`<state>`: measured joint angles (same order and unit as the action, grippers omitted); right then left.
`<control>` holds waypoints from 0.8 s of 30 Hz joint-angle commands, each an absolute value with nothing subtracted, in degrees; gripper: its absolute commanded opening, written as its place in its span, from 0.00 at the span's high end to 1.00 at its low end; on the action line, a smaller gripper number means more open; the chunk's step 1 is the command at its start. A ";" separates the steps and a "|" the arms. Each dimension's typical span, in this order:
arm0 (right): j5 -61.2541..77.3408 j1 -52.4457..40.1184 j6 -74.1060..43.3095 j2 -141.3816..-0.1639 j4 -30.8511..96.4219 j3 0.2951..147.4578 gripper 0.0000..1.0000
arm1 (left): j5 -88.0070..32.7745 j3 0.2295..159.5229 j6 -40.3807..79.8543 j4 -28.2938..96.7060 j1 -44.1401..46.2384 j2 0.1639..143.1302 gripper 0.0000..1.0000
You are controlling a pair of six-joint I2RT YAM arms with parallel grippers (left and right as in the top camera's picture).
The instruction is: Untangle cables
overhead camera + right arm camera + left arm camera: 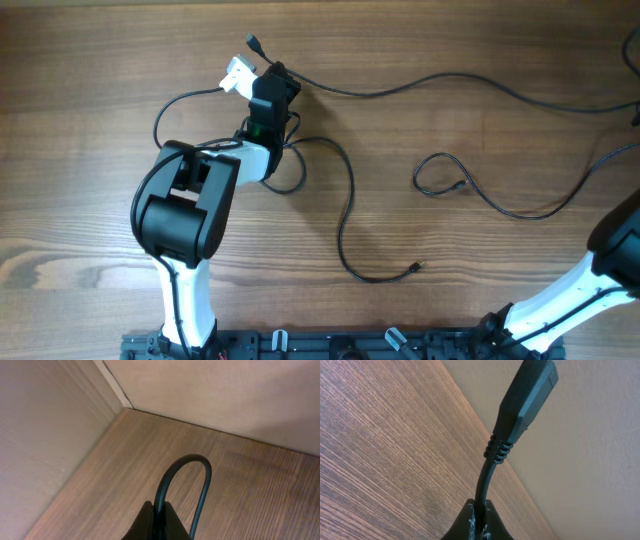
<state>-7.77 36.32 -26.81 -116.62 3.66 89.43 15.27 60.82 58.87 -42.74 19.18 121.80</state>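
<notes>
My left gripper (270,72) (480,521) is shut on a thin black cable just below its black plug (527,395), which also shows left of centre toward the far side of the table (253,42). That cable (400,88) runs right across the far side. A second cable (345,190) leaves the left wrist area and ends in a small plug (414,266). A third cable forms a loop (432,172) and runs off right. My right gripper (159,521) is shut on a bend of black cable (187,460). It is out of the overhead view.
The wooden table (90,150) carries the cables. The left arm (185,205) covers part of the cable by its wrist. The right arm (620,240) sits at the right edge. A black rail (340,345) runs along the front. Walls meet in a corner (125,405) past the table.
</notes>
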 commanded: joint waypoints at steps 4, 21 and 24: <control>-8.58 36.84 -27.05 -122.19 0.60 90.37 0.96 | 15.86 63.46 58.98 -43.09 19.42 126.08 0.96; 1.21 37.26 -26.98 -124.88 -0.82 90.37 0.00 | 15.29 63.46 58.89 -40.36 19.22 125.99 0.00; 3.33 37.26 -26.94 -122.19 -0.51 90.39 0.00 | 14.50 63.46 57.98 -40.51 18.61 124.29 0.00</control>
<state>-0.86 36.97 -27.00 -124.95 -0.49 89.43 15.07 62.63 59.24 -40.21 19.44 125.38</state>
